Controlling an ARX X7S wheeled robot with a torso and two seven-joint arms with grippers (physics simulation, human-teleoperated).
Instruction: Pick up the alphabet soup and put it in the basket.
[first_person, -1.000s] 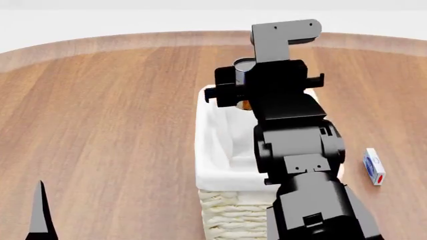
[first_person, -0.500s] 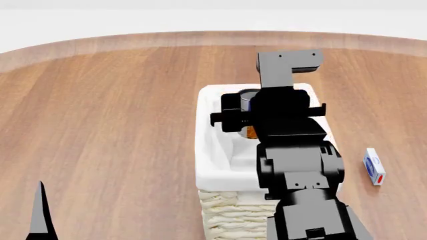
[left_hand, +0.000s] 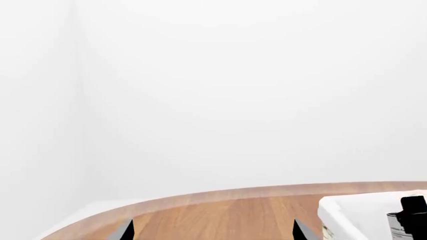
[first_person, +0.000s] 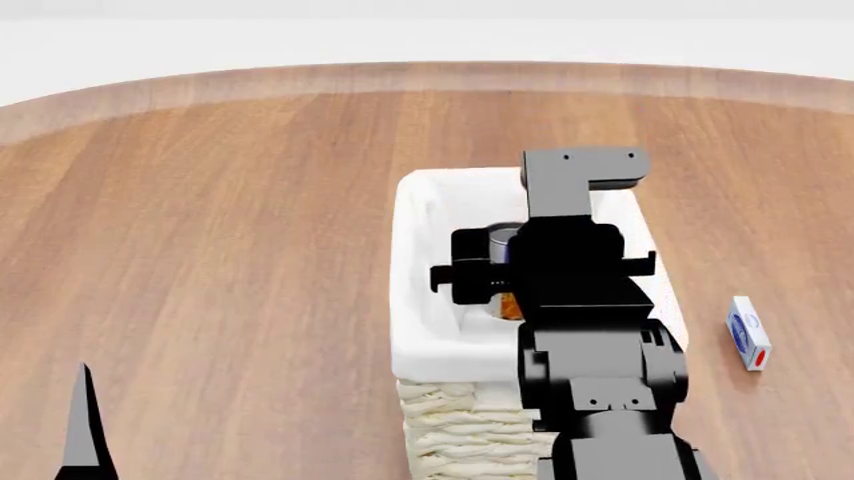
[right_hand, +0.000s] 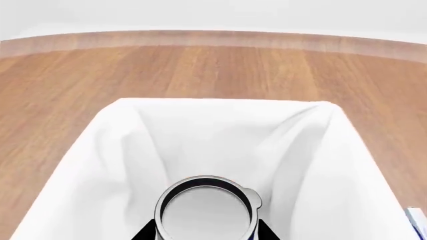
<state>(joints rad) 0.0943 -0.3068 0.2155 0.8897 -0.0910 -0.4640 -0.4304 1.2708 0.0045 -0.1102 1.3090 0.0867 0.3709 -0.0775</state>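
Note:
The alphabet soup (right_hand: 205, 210) shows its pale lid from above, with a strip of blue label at one side. My right gripper (right_hand: 203, 233) is shut on it, a dark finger on each side. In the head view the can (first_person: 503, 240) hangs inside the mouth of the basket (first_person: 424, 335), a cream wicker basket with white lining, under my right gripper (first_person: 483, 276). The lining (right_hand: 120, 150) surrounds the can on all sides. My left gripper (left_hand: 213, 233) is open and empty, and shows low at the left in the head view (first_person: 83, 425). The basket (left_hand: 343, 215) also shows in the left wrist view.
A small white box with blue and red marks (first_person: 747, 333) lies on the wooden table right of the basket. It also peeks in at the edge of the right wrist view (right_hand: 417, 220). The round table's far edge (first_person: 400, 75) curves across the back.
My right arm has drawn back over the basket and come down, bringing the can from above the far rim down into the basket's mouth. The left gripper has not moved.

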